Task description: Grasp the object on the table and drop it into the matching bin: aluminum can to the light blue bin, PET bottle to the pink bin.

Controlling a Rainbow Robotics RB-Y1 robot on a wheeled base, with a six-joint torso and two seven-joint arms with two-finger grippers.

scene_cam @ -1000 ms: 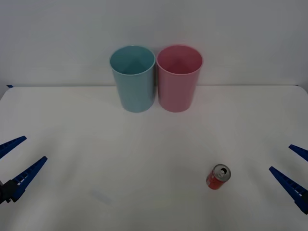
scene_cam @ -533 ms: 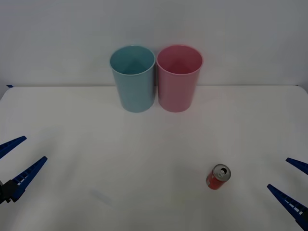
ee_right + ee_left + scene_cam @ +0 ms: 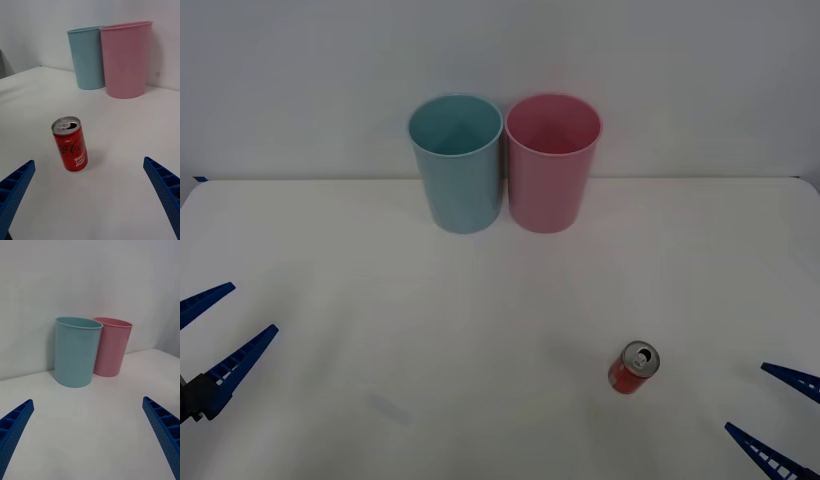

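Observation:
A small red aluminum can (image 3: 634,368) with a silver top stands upright on the white table (image 3: 480,330), right of centre and near the front. The right wrist view shows the can (image 3: 70,143) ahead, between the spread fingers. My right gripper (image 3: 770,410) is open at the front right corner, to the right of the can and apart from it. My left gripper (image 3: 220,330) hangs open at the left edge, empty. The light blue bin (image 3: 457,162) and the pink bin (image 3: 552,160) stand side by side at the back centre.
A pale wall rises behind the bins. A faint smudge (image 3: 388,408) marks the tabletop at the front left. The left wrist view faces the light blue bin (image 3: 77,350) and the pink bin (image 3: 111,345) across bare table.
My right gripper has moved down and toward the front right corner of the front view. The can, the bins and the left gripper have stayed put.

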